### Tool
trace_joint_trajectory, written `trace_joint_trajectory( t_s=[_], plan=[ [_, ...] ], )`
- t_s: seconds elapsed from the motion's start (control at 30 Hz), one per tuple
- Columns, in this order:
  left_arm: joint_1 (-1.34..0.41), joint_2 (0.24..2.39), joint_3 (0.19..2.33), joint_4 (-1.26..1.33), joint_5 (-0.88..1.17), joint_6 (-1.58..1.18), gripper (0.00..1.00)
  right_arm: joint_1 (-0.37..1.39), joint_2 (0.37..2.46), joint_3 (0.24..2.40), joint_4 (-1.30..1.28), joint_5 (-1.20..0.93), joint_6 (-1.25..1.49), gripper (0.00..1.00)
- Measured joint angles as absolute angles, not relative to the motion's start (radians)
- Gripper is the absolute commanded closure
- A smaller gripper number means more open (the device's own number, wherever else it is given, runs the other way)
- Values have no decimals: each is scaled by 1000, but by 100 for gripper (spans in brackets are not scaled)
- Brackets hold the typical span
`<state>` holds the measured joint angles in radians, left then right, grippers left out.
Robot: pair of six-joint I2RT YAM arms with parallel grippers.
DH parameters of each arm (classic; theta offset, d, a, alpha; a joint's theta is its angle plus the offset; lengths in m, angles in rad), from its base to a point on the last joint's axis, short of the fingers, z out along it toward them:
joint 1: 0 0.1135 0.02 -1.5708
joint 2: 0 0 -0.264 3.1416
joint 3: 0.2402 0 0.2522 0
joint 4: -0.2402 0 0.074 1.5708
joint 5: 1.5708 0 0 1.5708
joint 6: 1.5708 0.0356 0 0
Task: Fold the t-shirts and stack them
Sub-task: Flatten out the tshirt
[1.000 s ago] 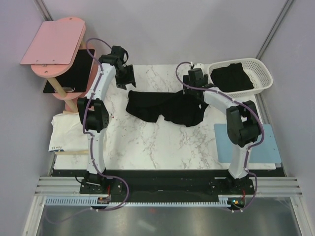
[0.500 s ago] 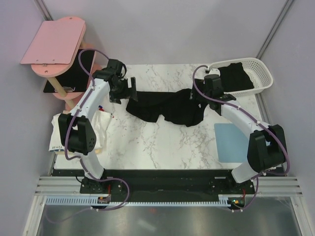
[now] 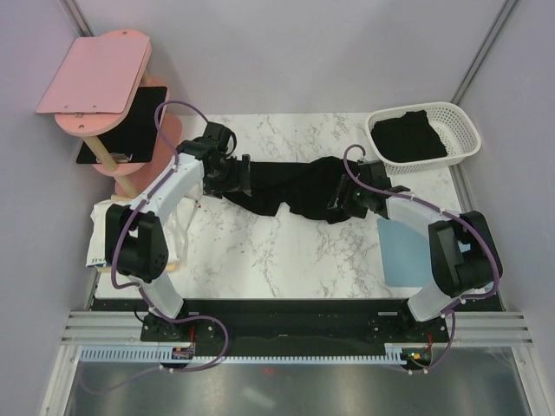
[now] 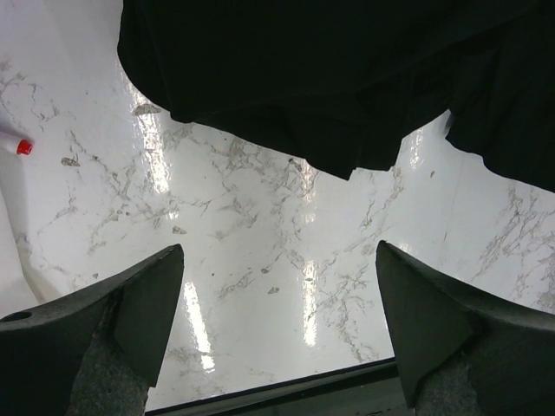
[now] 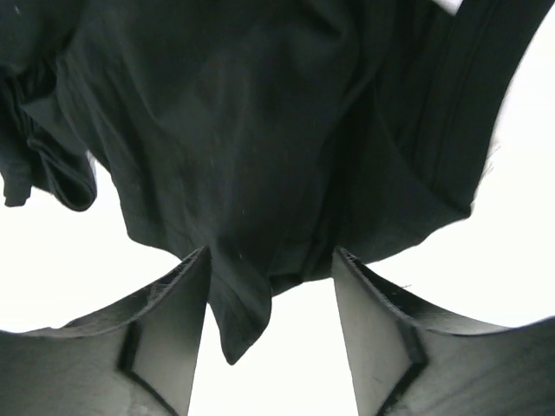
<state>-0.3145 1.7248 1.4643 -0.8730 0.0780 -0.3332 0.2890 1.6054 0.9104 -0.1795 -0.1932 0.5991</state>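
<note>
white marble table [image 3: 286, 251] runs between plain grey walls. one black t-shirt [image 3: 286, 186] lies crumpled in a long strip across its far middle. both arms bend forward and inward from their bases, one wrist at each end of the shirt. the left gripper [image 3: 234, 177] is raised at the shirt's left end, and the right gripper [image 3: 340, 201] is at its right end.

the overhead view cannot show the jaws, but the wrist cameras do. on the left the fingers [image 4: 130, 303] stand wide apart over bare marble, the shirt's hem just beyond them and untouched. this view shows a small red-capped item [image 4: 22, 146] at the frame's left edge. on the right the fingers [image 5: 165, 321] stand partly apart with a hanging fold of shirt between them. i cannot tell whether they pinch it.

only the overhead view shows the white basket [image 3: 464, 139] at the far right corner, with a second black t-shirt [image 3: 408, 137] inside. the dark cloth hides its own folds, so sleeves and collar are hard to make out.
</note>
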Motion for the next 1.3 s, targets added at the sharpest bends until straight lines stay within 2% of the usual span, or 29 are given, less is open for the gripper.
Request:
trace_joint_trajectory(
  t_s=[0.03, 0.07, 0.23, 0.33, 0.67, 0.87, 0.93, 0.97, 1.0, 1.03, 1.07, 1.3],
  plan=[
    [-316, 1725, 1463, -868, 78, -335, 3, 289, 1605, 905, -178, -203, 604, 44],
    [-317, 1725, 1460, -860, 77, -336, 4, 289, 1605, 898, -173, -211, 609, 60],
    [-324, 1731, 1449, -849, 72, -341, 4, 291, 1605, 879, -149, -240, 635, 95],
    [-331, 1744, 1443, -839, 59, -342, 4, 296, 1602, 879, -139, -251, 650, 100],
    [-364, 1818, 1433, -817, 45, -347, 5, 310, 1500, 915, -152, -260, 655, 100],
    [-405, 1884, 1438, -752, 57, -384, 12, 310, 1472, 1001, -148, -264, 654, 100],
    [-416, 1929, 1459, -739, 56, -395, 20, 310, 1472, 1004, -148, -265, 654, 100],
    [-419, 1948, 1468, -731, 56, -398, 34, 310, 1472, 1004, -150, -265, 654, 100],
    [-424, 1975, 1481, -726, 55, -402, 52, 310, 1472, 1004, -152, -265, 654, 100],
    [-427, 2000, 1496, -722, 54, -409, 79, 310, 1472, 1004, -154, -265, 654, 100],
    [-429, 2024, 1509, -719, 53, -417, 98, 310, 1471, 1004, -154, -265, 653, 100],
    [-434, 2020, 1529, -731, -34, -425, 98, 310, 1430, 1006, -189, -262, 629, 100]
  ],
)
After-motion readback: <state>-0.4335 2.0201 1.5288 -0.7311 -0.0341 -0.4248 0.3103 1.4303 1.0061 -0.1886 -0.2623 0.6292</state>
